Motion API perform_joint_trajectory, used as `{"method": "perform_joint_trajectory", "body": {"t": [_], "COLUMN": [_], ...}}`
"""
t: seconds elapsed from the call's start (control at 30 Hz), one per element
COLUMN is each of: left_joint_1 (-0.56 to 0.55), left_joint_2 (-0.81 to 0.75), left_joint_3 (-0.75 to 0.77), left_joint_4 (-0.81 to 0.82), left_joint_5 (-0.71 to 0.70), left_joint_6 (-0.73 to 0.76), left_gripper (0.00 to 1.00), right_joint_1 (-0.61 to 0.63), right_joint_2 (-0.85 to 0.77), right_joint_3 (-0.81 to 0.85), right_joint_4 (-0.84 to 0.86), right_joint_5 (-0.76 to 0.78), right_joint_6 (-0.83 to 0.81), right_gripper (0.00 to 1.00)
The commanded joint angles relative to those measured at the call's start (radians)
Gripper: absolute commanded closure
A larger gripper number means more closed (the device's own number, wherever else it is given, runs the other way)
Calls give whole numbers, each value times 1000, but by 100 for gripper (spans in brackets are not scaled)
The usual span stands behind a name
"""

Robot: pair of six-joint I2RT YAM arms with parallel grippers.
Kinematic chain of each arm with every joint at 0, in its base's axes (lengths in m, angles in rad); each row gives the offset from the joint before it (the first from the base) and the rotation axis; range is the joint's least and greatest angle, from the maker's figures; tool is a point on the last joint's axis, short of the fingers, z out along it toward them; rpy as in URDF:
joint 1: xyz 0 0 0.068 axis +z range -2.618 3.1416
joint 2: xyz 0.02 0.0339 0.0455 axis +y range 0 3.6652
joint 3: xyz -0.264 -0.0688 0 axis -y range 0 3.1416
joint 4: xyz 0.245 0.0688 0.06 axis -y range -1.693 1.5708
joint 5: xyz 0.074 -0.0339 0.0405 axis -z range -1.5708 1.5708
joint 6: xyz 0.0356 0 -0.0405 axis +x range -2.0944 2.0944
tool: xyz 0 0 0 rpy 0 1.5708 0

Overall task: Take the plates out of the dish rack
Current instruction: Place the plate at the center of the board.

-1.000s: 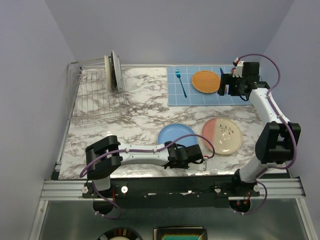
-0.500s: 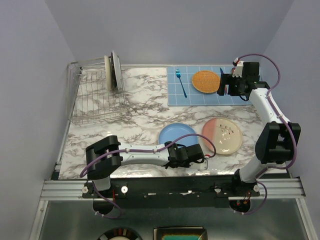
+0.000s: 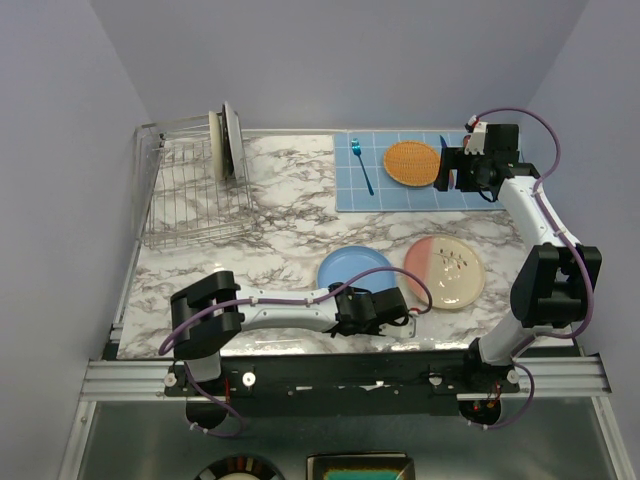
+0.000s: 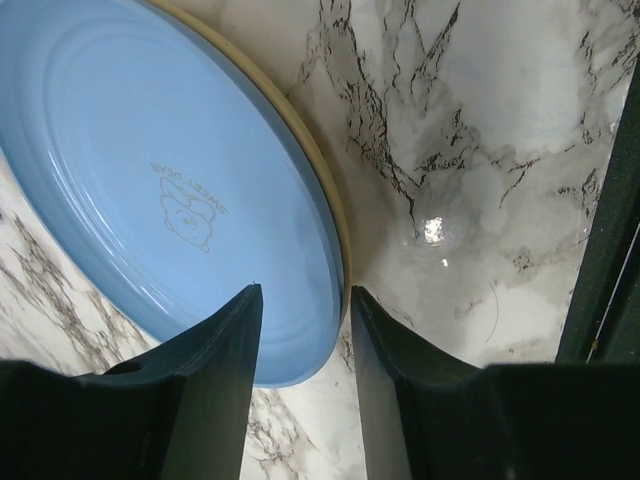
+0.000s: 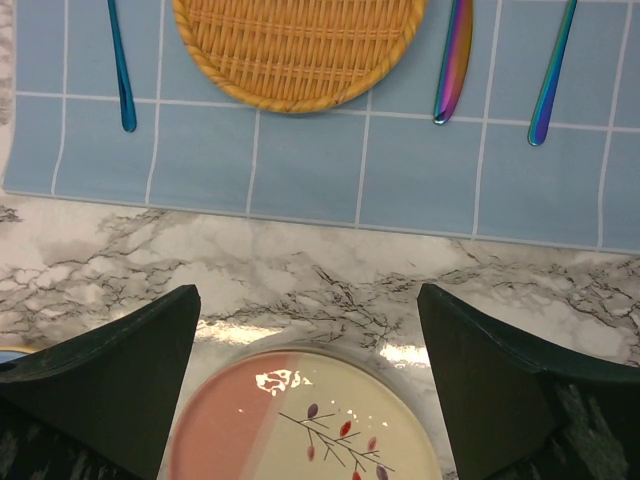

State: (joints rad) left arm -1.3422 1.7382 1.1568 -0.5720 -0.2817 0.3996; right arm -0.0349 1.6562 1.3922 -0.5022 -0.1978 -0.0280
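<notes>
White-and-grey marbled table [image 3: 290,200] fills the cell, and the left tool [image 4: 305,292] lies low at its near edge, fingers partly apart on either side of the rim of a blue plate [image 3: 354,270] that seems to rest flat on the table. The job now looks like letting go cleanly: spread the fingers clear of the cream-edged rim, then draw straight back so nothing drags the plate toward the pink-and-cream plate [image 3: 444,271] just beside it. The right tool [image 5: 307,292] hangs wide and empty over the near border of the blue mat [image 5: 420,190]. Two plates [image 3: 225,140], pale and glossy, stand upright on edge at the far end of the silver wire dish rack [image 3: 190,205], back left.
</notes>
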Motion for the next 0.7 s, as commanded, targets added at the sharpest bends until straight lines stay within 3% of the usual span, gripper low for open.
{"method": "perform_joint_trajectory", "body": {"t": [0.0,0.47,0.67], "left_joint_1": [-6,-3,-5], "left_joint_2": [-54,-49,-29], "left_joint_3": [-8,-16,-25], "left_joint_4": [9,26,29], "left_joint_5": [-36,-33,-28], "left_joint_6": [-1,-4,-11], "left_gripper": [47,46,53], "right_joint_1": [-11,-11,-11], "right_joint_2": [-3,-6,-1], "right_joint_3": [-1,-4,-4], "right_joint_4": [-10,-12,-13], "right_joint_5": [-22,-26,-29], "right_joint_6": [-10,-12,-10], "right_gripper": [1,1,1]}}
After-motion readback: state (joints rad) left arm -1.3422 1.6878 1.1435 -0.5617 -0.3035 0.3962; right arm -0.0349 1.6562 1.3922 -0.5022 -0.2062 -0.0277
